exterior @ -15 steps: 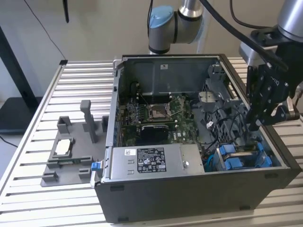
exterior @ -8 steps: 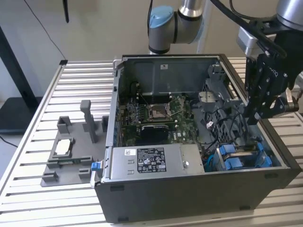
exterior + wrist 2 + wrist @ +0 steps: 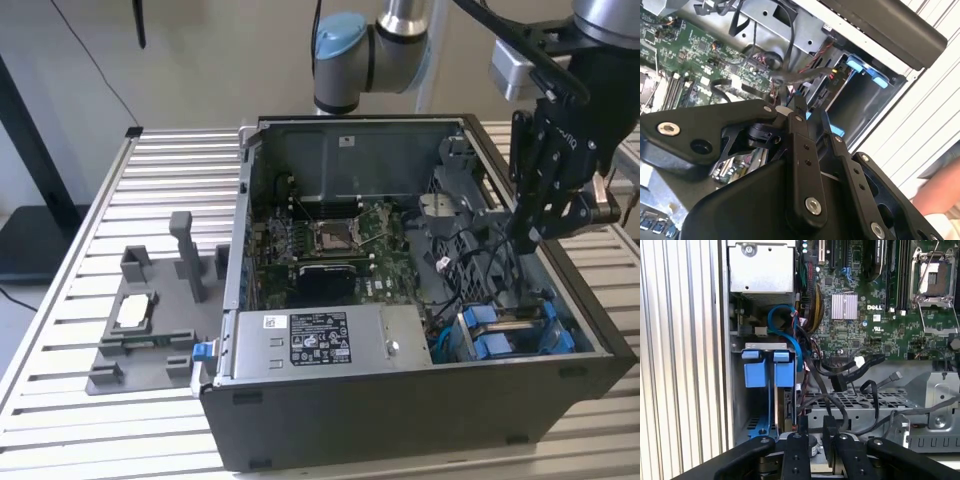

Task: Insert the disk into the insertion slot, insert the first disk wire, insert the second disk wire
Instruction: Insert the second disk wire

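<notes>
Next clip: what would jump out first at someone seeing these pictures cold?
The open computer case on the slatted table, its green motherboard bared, dominates the exterior view. The black gripper hangs over the case's side at the exterior view's right, above loose black cables and near the drive cage with bright blue plastic edging.

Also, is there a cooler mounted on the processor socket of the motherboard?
No, in the first wrist view the processor socket lies bare inside its metal frame, with nothing mounted over it.
</notes>
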You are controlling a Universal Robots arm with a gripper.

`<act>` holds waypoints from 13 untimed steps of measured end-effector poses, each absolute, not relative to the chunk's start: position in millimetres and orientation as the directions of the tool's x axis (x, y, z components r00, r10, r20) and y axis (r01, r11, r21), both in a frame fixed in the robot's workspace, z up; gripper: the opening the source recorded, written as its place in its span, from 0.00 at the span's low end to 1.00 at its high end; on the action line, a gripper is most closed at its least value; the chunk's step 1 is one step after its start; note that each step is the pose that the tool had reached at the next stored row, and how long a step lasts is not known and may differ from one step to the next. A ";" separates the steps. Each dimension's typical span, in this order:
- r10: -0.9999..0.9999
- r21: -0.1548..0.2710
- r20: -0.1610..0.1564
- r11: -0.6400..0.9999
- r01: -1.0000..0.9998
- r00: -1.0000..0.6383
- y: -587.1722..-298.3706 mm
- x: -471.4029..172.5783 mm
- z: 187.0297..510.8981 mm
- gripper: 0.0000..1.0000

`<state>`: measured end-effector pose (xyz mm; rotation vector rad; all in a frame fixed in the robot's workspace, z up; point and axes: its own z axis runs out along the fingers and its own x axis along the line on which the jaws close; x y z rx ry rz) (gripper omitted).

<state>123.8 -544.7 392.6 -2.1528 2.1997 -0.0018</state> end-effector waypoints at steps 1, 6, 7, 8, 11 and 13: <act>-0.999 -0.045 -0.046 0.023 -0.999 -0.021 -543.7 122.8 393.4 0.27; -0.998 -0.046 -0.051 0.024 -0.999 -0.022 -538.6 117.7 396.0 0.27; -0.998 -0.046 -0.052 0.024 -0.999 -0.022 -537.4 116.5 396.1 0.27; -0.998 -0.047 -0.052 0.025 -0.999 -0.022 -536.1 115.3 396.3 0.27; -0.998 -0.047 -0.054 0.025 -0.999 -0.022 -532.1 111.6 396.7 0.27; -0.998 -0.047 -0.054 0.025 -0.999 -0.022 -529.1 109.0 396.7 0.27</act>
